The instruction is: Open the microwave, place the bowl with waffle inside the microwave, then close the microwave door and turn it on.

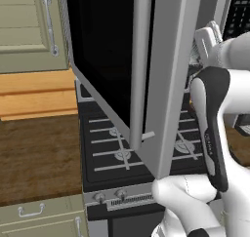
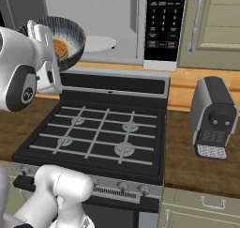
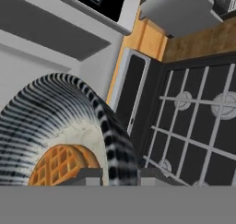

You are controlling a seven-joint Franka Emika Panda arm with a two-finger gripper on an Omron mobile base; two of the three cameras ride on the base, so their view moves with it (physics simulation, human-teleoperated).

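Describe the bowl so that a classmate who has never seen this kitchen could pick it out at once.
Start at the black gas stove, then look up to the open microwave above it. In front of its cavity the gripper holds the bowl by its rim. Alone here, it is round, striped dark and white, and carries an orange-brown waffle.

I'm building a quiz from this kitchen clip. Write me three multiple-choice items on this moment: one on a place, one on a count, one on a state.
1. Where is the bowl?
A. on the stove
B. held up near the microwave opening
C. on the counter by the coffee machine

2. How many waffles lie in the bowl?
A. one
B. two
C. three

3. The microwave door is
A. shut
B. swung open
C. removed

Key: 1 B, the tool holds it above the stove; 2 A, a single waffle; 3 B, the cavity of the microwave shows.
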